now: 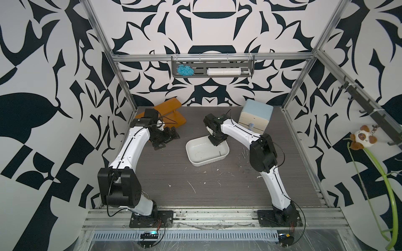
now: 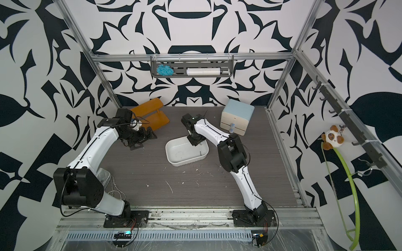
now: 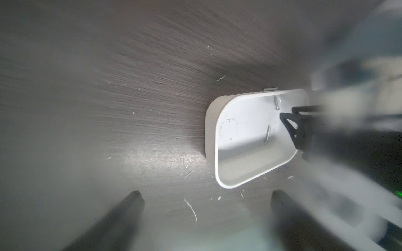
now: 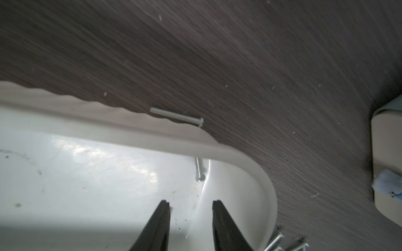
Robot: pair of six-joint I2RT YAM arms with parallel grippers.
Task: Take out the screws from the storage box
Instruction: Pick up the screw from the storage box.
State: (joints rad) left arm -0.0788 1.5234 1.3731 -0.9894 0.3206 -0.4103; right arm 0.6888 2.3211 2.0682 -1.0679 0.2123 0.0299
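Shallow white storage box [image 3: 239, 160] with rounded corners holds two silvery screws [image 3: 268, 134].

Walls [image 1: 43, 65]: black-and-white abstract pattern. Table [image 1: 217, 195]: dark grey woodgrain. Aluminium frame [image 1: 141, 57] carries a grey rack [image 1: 200, 70]. Orange shelf [image 1: 171, 104] back left, cabinet [image 1: 257, 110] back right. Plush toy [image 1: 363, 137] hangs at right.

Even bright top views; left wrist view blurred, glare on tabletop [image 3: 165, 156]
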